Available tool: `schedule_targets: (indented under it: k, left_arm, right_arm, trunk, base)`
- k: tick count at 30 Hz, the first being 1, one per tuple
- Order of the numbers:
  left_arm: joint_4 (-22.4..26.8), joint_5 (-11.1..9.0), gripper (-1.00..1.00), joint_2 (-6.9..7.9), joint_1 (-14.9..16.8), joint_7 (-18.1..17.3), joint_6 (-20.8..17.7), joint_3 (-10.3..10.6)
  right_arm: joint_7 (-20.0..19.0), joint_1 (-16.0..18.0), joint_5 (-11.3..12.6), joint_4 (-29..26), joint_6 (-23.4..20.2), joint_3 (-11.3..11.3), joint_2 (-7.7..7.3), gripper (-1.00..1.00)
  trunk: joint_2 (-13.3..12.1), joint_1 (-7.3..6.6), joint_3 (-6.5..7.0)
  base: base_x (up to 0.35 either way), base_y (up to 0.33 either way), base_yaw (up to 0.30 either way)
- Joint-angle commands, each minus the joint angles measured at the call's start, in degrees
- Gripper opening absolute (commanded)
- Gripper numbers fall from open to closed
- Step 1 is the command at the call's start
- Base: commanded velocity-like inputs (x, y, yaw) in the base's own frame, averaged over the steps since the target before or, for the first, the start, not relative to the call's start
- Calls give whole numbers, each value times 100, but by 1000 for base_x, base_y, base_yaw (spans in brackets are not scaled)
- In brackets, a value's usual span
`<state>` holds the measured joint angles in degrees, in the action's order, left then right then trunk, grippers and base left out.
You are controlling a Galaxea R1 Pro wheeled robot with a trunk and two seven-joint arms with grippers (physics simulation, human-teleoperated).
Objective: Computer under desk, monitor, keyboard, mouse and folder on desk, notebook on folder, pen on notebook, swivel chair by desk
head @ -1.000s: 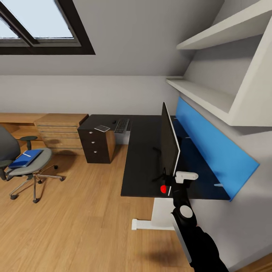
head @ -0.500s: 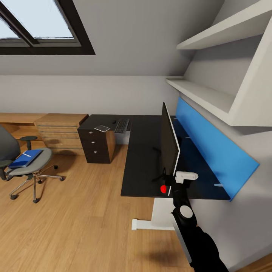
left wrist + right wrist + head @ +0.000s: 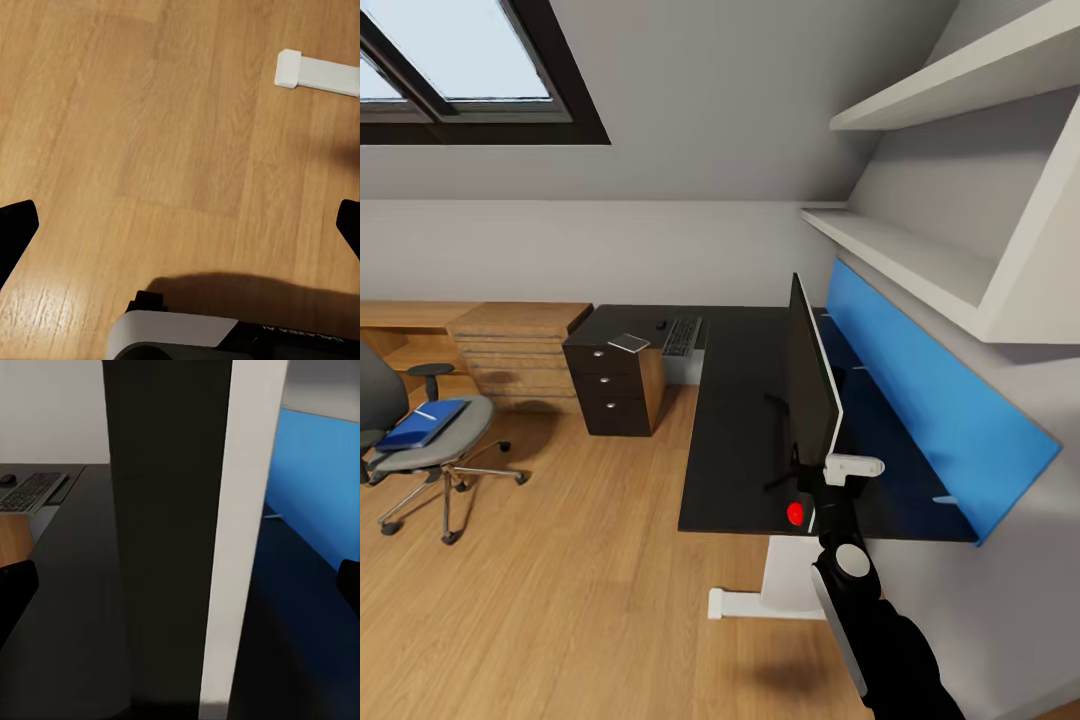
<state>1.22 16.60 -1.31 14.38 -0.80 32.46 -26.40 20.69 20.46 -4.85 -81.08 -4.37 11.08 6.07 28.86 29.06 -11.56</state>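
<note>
The monitor (image 3: 808,385) stands edge-on on the black desk (image 3: 735,440), in front of the blue back panel. My right gripper (image 3: 812,478) is at the monitor's near edge. In the right wrist view that gripper (image 3: 182,585) is open, with the screen's edge (image 3: 217,540) between its wide-apart fingers. At the desk's far end lie the keyboard (image 3: 682,334) and the mouse (image 3: 660,323). A flat grey item, perhaps the notebook (image 3: 629,342), lies on a dark drawer unit. The blue folder (image 3: 420,425) with the white pen (image 3: 425,411) lies on the swivel chair (image 3: 435,455) at the left. My left gripper (image 3: 182,229) hangs open over the floor. The computer is out of view.
A dark drawer unit (image 3: 615,390) and a light wooden drawer chest (image 3: 510,350) stand along the back wall. White wall shelves (image 3: 910,250) hang above the desk. The desk's white foot (image 3: 315,71) rests on the wooden floor (image 3: 560,580) under its near end.
The whole picture has shifted slightly, so the camera has moved. The chair and drawers now sit a little further left in view. My right gripper stays at the monitor's edge.
</note>
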Motion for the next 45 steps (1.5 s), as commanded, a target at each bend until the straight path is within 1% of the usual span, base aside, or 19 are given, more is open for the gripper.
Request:
schedule_targets:
  k: [1,35,45]
  left_arm:
    - [0,41,100,-1,3,-8,14,-49]
    - [-4,36,100,-1,3,-15,23,-49]
    - [-3,39,100,-1,3,-9,23,-49]
  right_arm:
    - [35,4,-51,1,-46,8,-1,100]
    - [41,5,-60,22,-39,8,-1,100]
    - [41,4,-60,25,-42,8,-1,100]
  trunk:
    - [9,2,-10]
    - [9,2,-10]
    - [9,2,-10]
  base:
    - [15,0,0]
    - [92,0,0]
    - [23,0,0]
